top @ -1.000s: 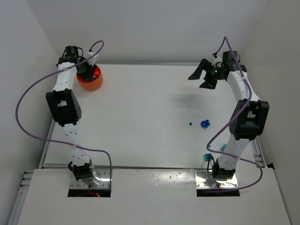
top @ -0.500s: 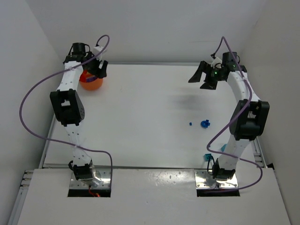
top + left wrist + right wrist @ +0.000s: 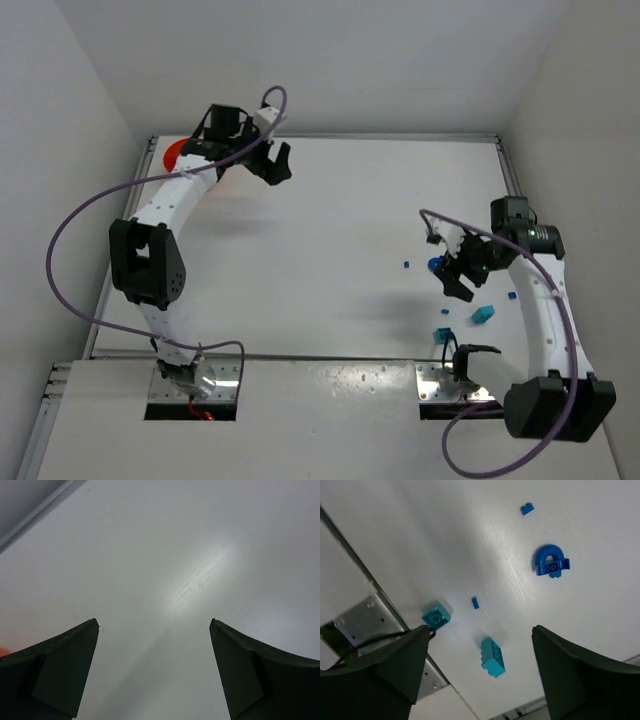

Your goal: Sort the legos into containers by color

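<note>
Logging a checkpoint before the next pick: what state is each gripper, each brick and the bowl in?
left gripper: open, empty.
right gripper: open, empty, above the loose bricks.
orange bowl: mostly hidden behind the left arm; contents unseen.
blue arched piece: loose, unsorted.
square teal brick: loose, unsorted.
long teal brick: loose, unsorted.
tiny blue bits: loose, apart.

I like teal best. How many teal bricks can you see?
2. One teal brick lies by the metal plate; a second teal brick lies beside it. Others may be hidden.
</note>
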Robot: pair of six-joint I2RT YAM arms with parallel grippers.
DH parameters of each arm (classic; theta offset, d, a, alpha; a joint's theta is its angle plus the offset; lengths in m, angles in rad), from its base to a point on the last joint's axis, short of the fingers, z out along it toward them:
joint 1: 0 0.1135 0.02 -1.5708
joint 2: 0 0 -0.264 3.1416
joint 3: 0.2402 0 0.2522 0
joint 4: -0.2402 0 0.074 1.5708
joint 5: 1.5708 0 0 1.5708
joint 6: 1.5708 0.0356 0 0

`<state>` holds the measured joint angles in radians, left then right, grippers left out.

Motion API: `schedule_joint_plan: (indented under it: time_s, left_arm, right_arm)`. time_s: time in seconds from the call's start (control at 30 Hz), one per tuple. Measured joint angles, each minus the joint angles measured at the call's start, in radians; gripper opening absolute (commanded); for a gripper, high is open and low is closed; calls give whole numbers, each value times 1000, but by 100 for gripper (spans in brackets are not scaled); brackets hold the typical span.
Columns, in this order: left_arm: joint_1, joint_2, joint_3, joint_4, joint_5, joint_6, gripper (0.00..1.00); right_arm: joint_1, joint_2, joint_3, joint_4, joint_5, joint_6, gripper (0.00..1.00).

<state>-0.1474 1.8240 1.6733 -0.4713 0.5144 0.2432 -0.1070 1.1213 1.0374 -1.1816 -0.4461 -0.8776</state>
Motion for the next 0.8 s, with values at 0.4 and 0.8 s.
schedule_joint_plan:
  time_s: [0.4,0.8]
  left_arm:
    - [-47,-2,-82,47,-56,-70,100]
    - [66,-2,-128,67,-88,-145,100]
  right_arm:
    - [105,124,-87,-86,11,-285,57]
    - [350,258,-161,-98,209,-292,72]
